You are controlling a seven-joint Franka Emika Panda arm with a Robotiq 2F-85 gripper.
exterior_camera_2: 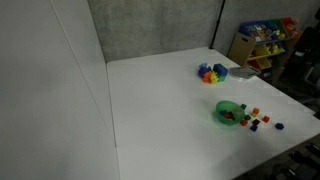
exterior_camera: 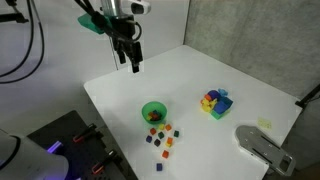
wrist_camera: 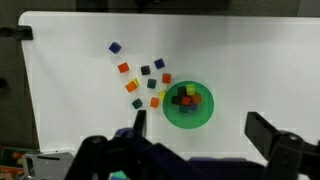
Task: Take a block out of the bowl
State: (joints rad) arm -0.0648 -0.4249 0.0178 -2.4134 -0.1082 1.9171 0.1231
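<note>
The small bright green bowl (exterior_camera: 154, 113) stands on the white table and holds several tiny coloured blocks (wrist_camera: 186, 99). It shows in both exterior views (exterior_camera_2: 229, 113) and in the wrist view (wrist_camera: 188, 105). My gripper (exterior_camera: 129, 58) hangs high above the table, roughly over the bowl. In the wrist view its fingers (wrist_camera: 203, 128) are spread wide apart with nothing between them; the bowl lies far below, between and just ahead of them.
Several loose small cubes (exterior_camera: 162, 140) lie on the table beside the bowl, also in the wrist view (wrist_camera: 140, 80). A multicoloured block cluster (exterior_camera: 215, 102) sits further off (exterior_camera_2: 211, 72). A grey object (exterior_camera: 262, 145) lies near the table's edge. A shelf with toys (exterior_camera_2: 260, 40) stands beyond the table.
</note>
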